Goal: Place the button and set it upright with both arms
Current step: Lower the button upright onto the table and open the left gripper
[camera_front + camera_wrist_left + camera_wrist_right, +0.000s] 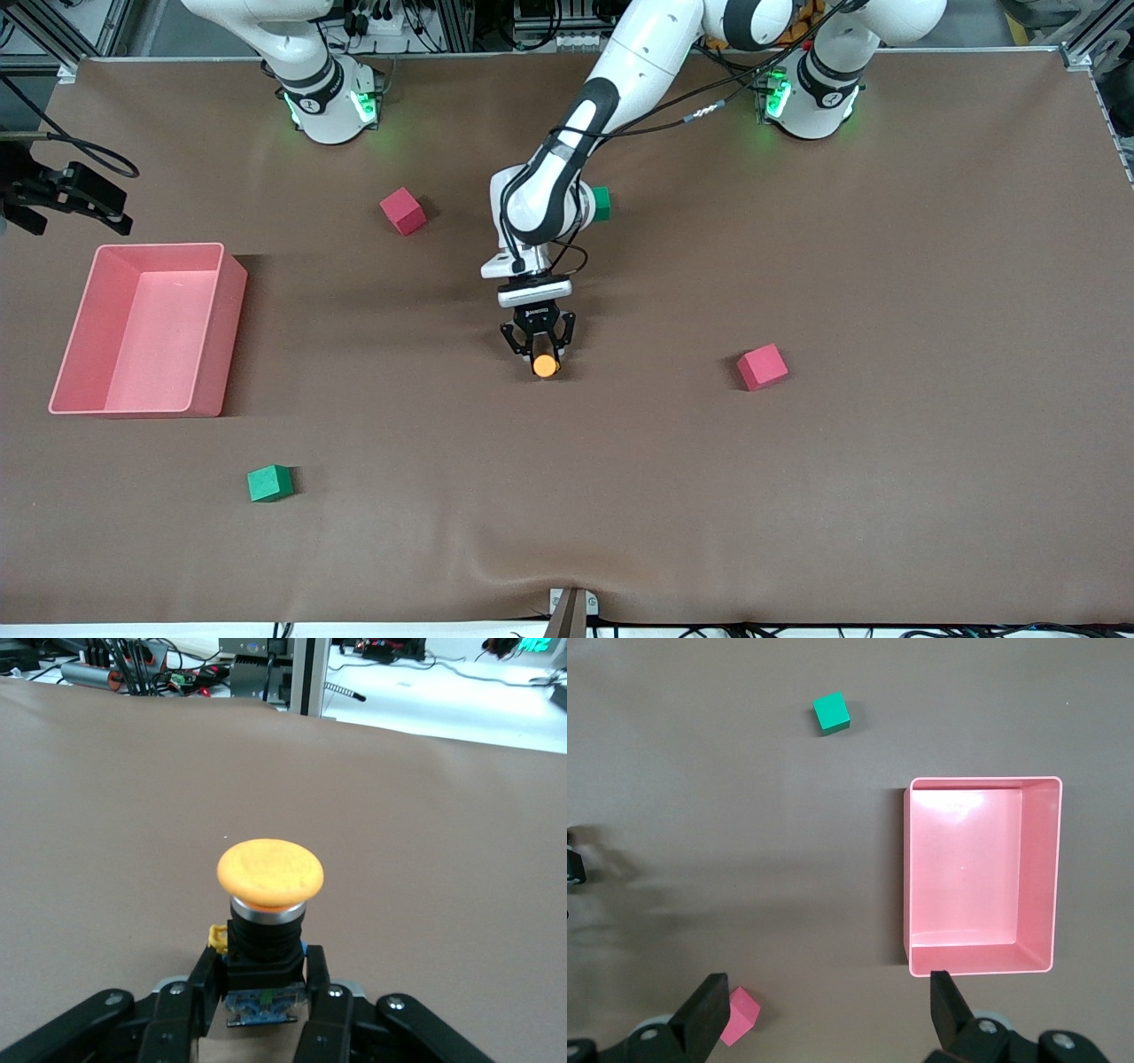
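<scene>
The button (545, 365) has a round orange cap on a short black body with blue bits at its base. It is near the middle of the table, cap up, and its cap fills the centre of the left wrist view (270, 873). My left gripper (538, 348) is shut on the black body, one finger on each side (263, 973). I cannot tell whether the base rests on the cloth. My right gripper (826, 992) is open and empty, high over the right arm's end of the table and at the left edge of the front view.
A pink bin (89, 328) stands at the right arm's end (908, 868). Pink cubes (403, 211) (762, 367) and green cubes (269, 483) (601, 204) lie scattered; one green cube is partly hidden by the left arm.
</scene>
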